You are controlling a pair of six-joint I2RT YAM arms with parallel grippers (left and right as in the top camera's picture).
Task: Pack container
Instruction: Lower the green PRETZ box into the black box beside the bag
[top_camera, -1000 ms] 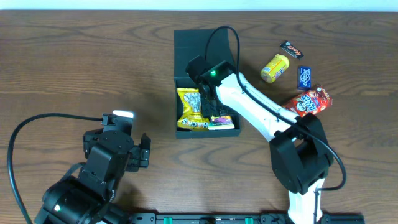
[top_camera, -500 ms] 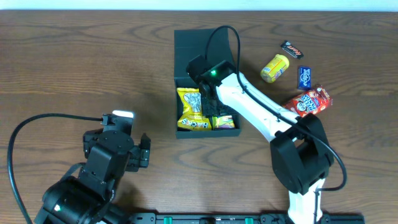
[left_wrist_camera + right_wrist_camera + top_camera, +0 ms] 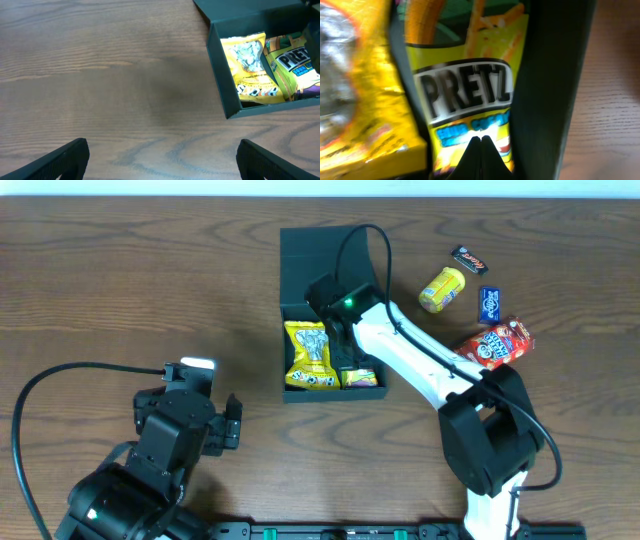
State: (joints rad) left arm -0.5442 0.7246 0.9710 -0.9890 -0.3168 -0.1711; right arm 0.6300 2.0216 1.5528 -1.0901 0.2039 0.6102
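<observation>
The black container (image 3: 335, 393) sits open at mid-table, its lid (image 3: 310, 255) folded back. Inside lie a yellow packet (image 3: 308, 355) and a yellow pretzel packet (image 3: 360, 377). My right gripper (image 3: 343, 345) hangs inside the box, over the pretzel packet (image 3: 470, 95) and beside the box wall (image 3: 550, 75). Its fingertips (image 3: 480, 138) are pressed together with nothing between them. My left gripper (image 3: 232, 425) stands open over bare wood at the lower left. In the left wrist view, the wide-apart left gripper (image 3: 162, 162) is well short of the container (image 3: 222, 85).
To the right of the box lie a yellow canister (image 3: 442, 288), a small black bar (image 3: 468, 257), a blue packet (image 3: 489, 303) and a red packet (image 3: 497, 342). The right arm's cable arcs over the lid.
The right gripper's jaws have closed inside the box. The pretzel packet has settled lower into the box's right side. The left arm has not moved.
</observation>
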